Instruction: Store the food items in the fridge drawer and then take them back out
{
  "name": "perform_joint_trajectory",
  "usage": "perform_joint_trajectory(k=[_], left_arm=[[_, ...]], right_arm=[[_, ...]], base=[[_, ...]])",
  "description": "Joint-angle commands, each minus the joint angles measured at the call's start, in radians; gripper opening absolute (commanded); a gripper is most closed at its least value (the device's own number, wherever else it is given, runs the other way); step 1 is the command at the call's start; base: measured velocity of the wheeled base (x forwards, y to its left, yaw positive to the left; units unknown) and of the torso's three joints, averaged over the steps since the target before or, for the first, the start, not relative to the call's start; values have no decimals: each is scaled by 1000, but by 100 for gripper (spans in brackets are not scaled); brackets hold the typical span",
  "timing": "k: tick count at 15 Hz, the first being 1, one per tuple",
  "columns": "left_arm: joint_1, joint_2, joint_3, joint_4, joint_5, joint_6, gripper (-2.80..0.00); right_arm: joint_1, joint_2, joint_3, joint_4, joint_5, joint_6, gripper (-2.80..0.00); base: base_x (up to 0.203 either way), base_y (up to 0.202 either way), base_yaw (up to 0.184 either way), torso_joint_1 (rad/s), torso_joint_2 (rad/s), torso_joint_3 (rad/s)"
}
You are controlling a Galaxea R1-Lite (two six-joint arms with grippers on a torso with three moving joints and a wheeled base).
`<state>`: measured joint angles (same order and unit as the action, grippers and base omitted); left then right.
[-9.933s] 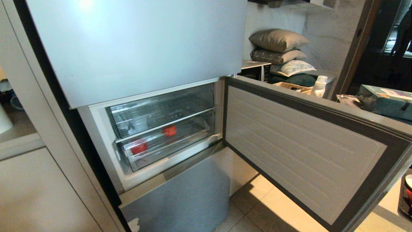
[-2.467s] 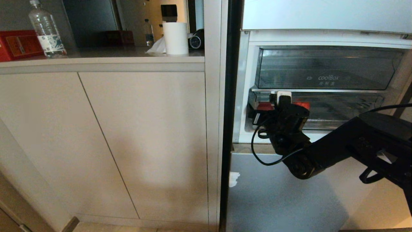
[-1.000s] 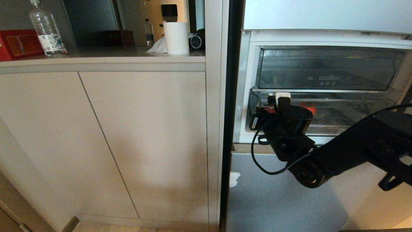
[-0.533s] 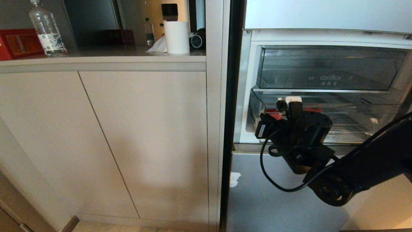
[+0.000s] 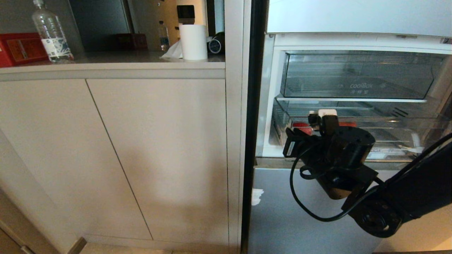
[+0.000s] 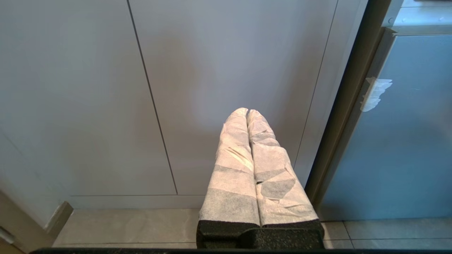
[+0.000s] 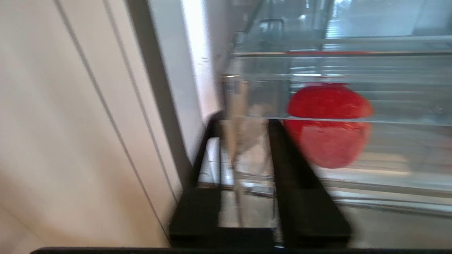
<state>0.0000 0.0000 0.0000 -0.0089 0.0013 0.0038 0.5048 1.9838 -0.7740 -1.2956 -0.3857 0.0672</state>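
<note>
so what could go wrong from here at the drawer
The right end effector straddles the clear front wall of the fridge drawer; pulling away skewed could snag and jerk it. The red food item sits just behind that wall near one finger, so reaching in may knock it away.

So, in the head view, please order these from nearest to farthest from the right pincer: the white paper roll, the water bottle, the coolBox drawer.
1. coolBox drawer: just above the right pincer, inside the fridge.
2. White paper roll: on the counter, to the left.
3. Water bottle: far left of the counter.
</note>
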Motion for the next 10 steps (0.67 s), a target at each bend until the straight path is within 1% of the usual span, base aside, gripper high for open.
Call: perform_joint_trajectory(k=[1, 5, 10], left_arm=[[0, 0, 2, 0, 0, 0, -280], [-1, 1, 2, 0, 0, -1, -280], [0, 0, 2, 0, 0, 0, -280]], right_arm=[[1, -2, 1, -8, 1, 0, 0], [6, -50, 40, -6, -3, 6, 0], [38, -212, 205, 23, -4, 7, 0]], base=[[0, 0, 0, 0, 0, 0], [0, 0, 0, 0, 0, 0], [0, 0, 0, 0, 0, 0]])
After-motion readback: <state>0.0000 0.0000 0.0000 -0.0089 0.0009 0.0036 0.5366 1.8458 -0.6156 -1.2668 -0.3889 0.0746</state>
